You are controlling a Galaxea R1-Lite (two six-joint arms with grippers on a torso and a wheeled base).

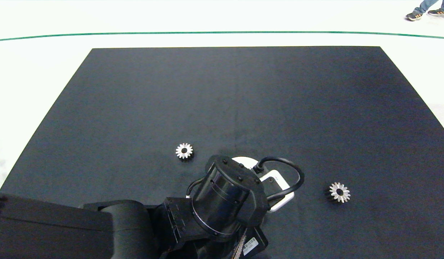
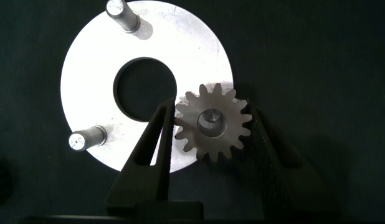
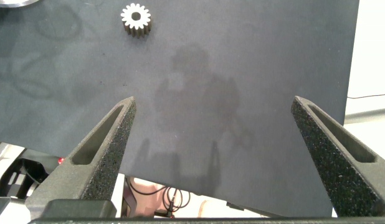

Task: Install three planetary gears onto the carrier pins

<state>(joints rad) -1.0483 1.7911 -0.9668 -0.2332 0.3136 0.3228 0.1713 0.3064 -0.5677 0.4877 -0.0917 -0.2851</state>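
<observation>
Over the near middle of the black mat [image 1: 243, 100], the left gripper [image 2: 211, 134] hangs above the white disc [image 2: 99, 68], its two fingers set narrowly either side of a silver gear [image 2: 211, 121] that is held above one of the pegs at the disc's rim; the peg's end shows through the gear's bore. The finger pads press the teeth, gripping the gear. Two other pegs stand bare on the disc, one [image 2: 123, 15] on the far side of the big centre hole and one [image 2: 86, 138] nearer the fingers. From above, the left arm [image 1: 117, 223] reaches in from the mat's near left corner, and its wrist hides most of the disc, only a sliver of white showing. A second gear [image 1: 184, 150] lies flat on the mat just left of the wrist, and a third gear [image 1: 339, 192] lies well apart to the right, towards the near right side. The right gripper [image 3: 214, 149] is spread wide above bare mat near its edge, holding nothing, with one gear [image 3: 136, 20] lying beyond its fingers. A person's shoes [image 1: 426, 14] show on the floor past the mat's far right corner.
</observation>
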